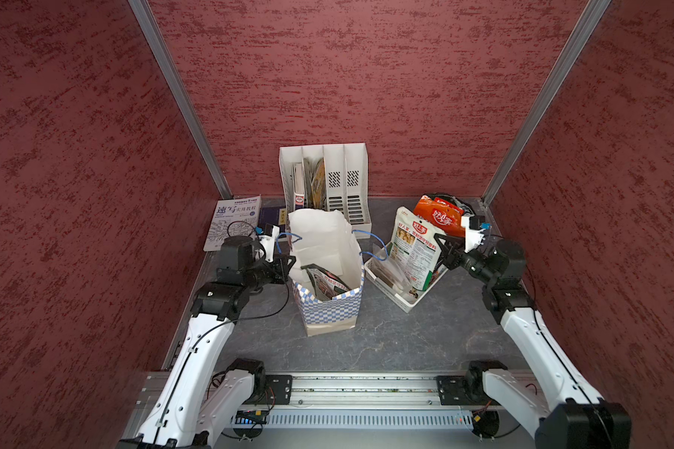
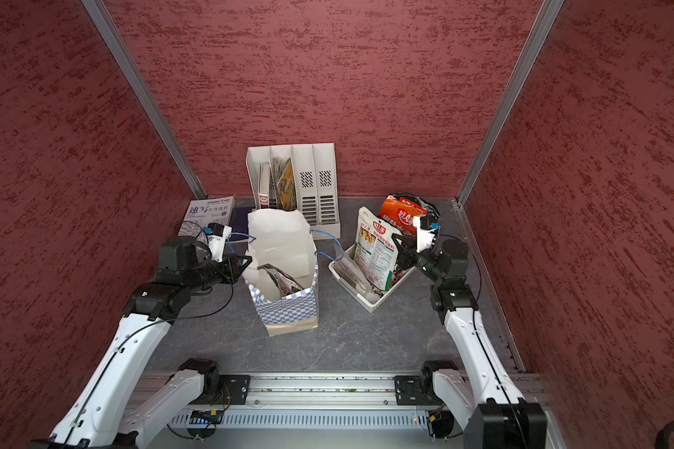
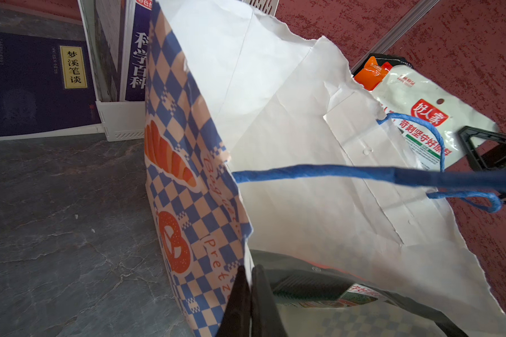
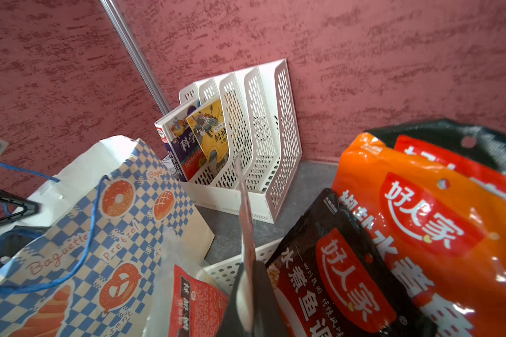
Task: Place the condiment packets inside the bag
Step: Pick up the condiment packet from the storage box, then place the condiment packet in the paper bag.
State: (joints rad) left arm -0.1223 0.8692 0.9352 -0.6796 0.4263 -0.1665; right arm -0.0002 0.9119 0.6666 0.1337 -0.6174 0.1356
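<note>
**Materials and surface finish**

The white paper carrier bag with blue-checked band (image 1: 329,311) is matt, creased paper, ragged at the rim; its thin blue cord handles (image 3: 333,170) are twisted fibre. The printed plastic condiment packets (image 4: 421,233) are glossy and reflective. The white perforated basket (image 1: 386,289) and white slotted file rack (image 1: 357,171) are smooth plastic. The dark grey tabletop (image 1: 405,342) is matt, stone-veined.

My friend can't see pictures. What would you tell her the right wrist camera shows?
The right gripper pinches a thin packet edge-on. An orange packet and a black packet stand on one side, the checked bag on the other, a white file rack holding books behind.
</note>
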